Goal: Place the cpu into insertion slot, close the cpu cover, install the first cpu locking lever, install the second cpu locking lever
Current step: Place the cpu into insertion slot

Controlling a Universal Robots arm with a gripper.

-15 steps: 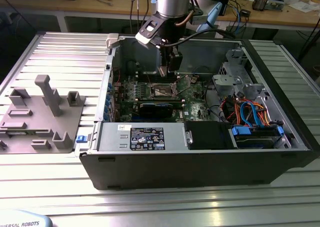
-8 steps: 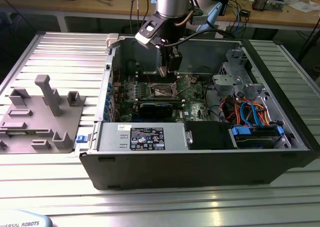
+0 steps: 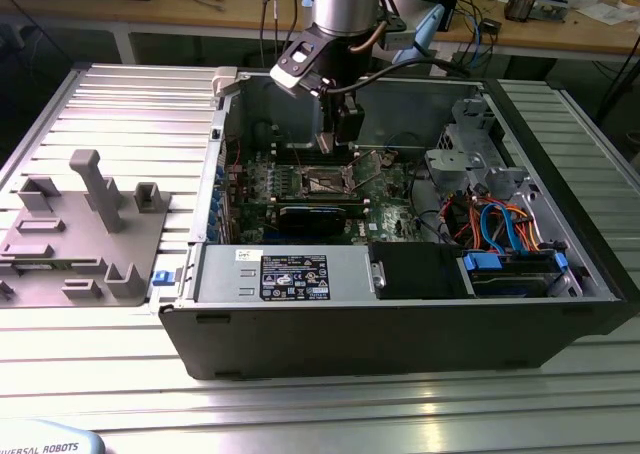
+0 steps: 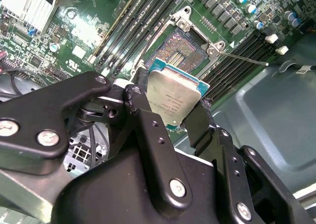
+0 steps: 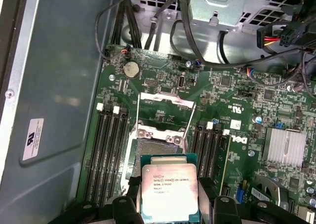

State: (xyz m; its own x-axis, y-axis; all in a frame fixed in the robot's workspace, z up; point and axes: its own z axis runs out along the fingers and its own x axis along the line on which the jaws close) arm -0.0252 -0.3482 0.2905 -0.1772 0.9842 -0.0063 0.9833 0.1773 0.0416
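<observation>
My gripper (image 4: 170, 105) is shut on the cpu (image 4: 175, 98), a flat square chip with a dull silver top, gripped at two opposite edges by black fingers (image 4: 143, 110). It hangs a little above the insertion slot (image 4: 185, 49), whose dark contact field lies bare inside a silvery rim on the green board. In the first wrist view the cpu (image 5: 169, 192) covers part of the insertion slot (image 5: 155, 152), and the cpu cover (image 5: 165, 99) stands swung open just beyond it. A thin lever rod (image 4: 244, 60) sticks out unlatched. In the exterior view my gripper (image 3: 337, 139) hovers over the insertion slot (image 3: 327, 181).
The open computer case (image 3: 400, 334) lies on a ribbed metal table. Memory slots (image 5: 106, 155) flank the socket. A black card (image 3: 315, 217), a silvery grey power supply box (image 3: 420, 269) and a drive bay with blue and orange cables (image 3: 510, 224) sit nearby. A grey fixture (image 3: 85, 224) stands at the exterior view's left.
</observation>
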